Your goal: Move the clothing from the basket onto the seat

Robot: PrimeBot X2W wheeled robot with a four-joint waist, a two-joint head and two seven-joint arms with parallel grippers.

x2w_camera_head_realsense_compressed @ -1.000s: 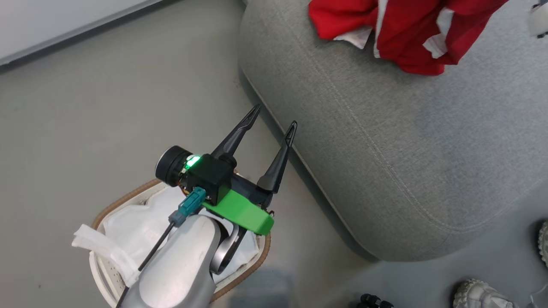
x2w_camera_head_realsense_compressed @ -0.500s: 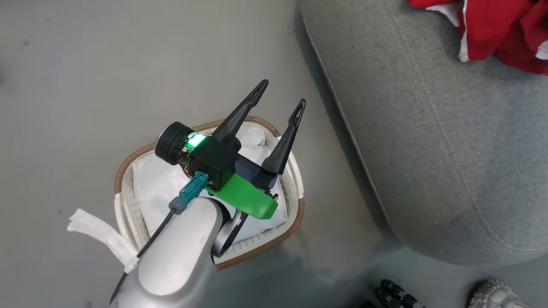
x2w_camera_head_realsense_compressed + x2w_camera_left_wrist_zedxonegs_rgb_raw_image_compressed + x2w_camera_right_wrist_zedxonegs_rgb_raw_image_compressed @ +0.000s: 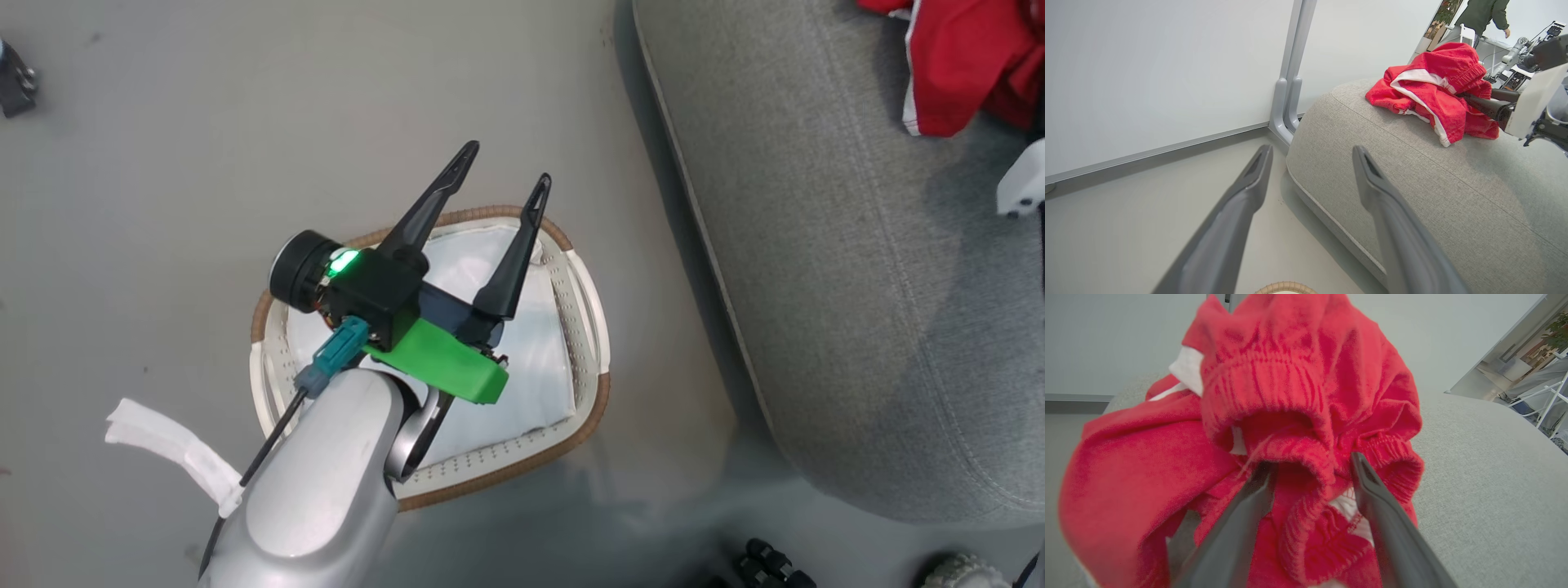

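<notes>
The red clothing (image 3: 955,65) with white stripes lies bunched on the grey seat (image 3: 857,286), at the head view's top right. In the right wrist view my right gripper (image 3: 1311,463) is open, with a ribbed fold of the clothing (image 3: 1290,396) between its fingers. The left wrist view shows the same clothing (image 3: 1433,90) on the seat (image 3: 1412,175), with the right gripper's dark finger (image 3: 1482,104) reaching into it. My left gripper (image 3: 506,166) hangs open and empty above the basket (image 3: 600,392), which holds a white liner (image 3: 531,359).
The basket stands on grey floor just left of the seat's edge. A white strip (image 3: 163,445) trails from my left arm's cable. A dark object (image 3: 12,77) sits far left; robot wheels (image 3: 767,563) show at the bottom. A wall with a grey post (image 3: 1290,94) stands beyond, with a person (image 3: 1484,12) in the background.
The head camera has swung, sliding the seat and clothing to the right and bringing the whole basket into view. The left gripper, still open, now sits over the basket's middle.
</notes>
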